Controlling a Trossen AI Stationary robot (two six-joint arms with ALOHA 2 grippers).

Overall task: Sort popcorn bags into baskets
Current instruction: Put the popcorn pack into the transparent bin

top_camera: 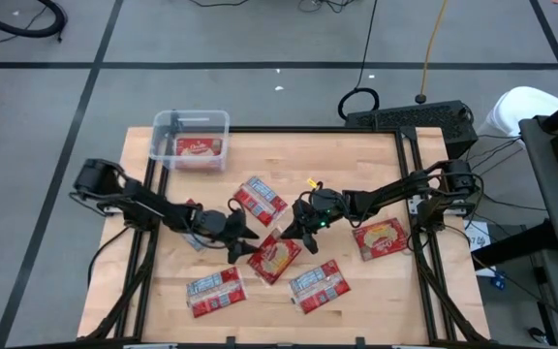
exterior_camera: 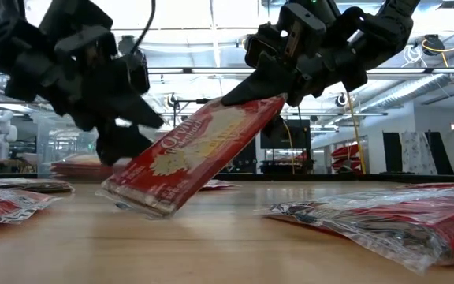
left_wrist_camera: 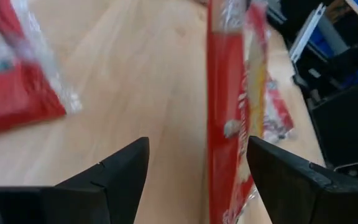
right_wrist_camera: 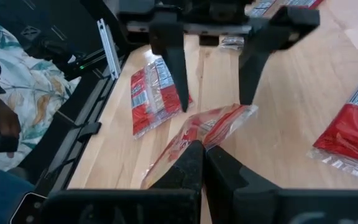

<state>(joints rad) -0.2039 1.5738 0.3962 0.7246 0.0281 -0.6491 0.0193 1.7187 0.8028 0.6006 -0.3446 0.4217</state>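
Mid-counter (top_camera: 376, 174), a popcorn bag (top_camera: 274, 257) is tilted: the low view shows its upper edge pinched in the right gripper (exterior_camera: 278, 99), jaws pressed onto it, and its lower corner resting on the wood at centre-left of that frame. The right wrist view confirms the pinch, with the right jaws closed on the bag's near edge (right_wrist_camera: 207, 134). The left gripper (top_camera: 243, 236) sits just left of the bag in the high view, jaws spread; in the left wrist view the bag (left_wrist_camera: 232, 118) stands edge-on between the two open fingers (left_wrist_camera: 120, 171), nearer the right-hand one, contact cannot be told. In the right wrist view the left gripper (right_wrist_camera: 213, 102) hangs over the bag's far end with fingers apart. The tub (top_camera: 192, 141) sits at the upper left corner of the counter, partly overhanging the edge, with one red bag (top_camera: 199, 148) lying flat inside. Other bags lie flat on the counter: one above centre (top_camera: 261, 200), one at right (top_camera: 381, 238), one at lower left (top_camera: 216, 291), one at lower centre (top_camera: 318, 285), the last two blue-and-silver face up. A further bag (top_camera: 190, 207) shows partly under the left arm.
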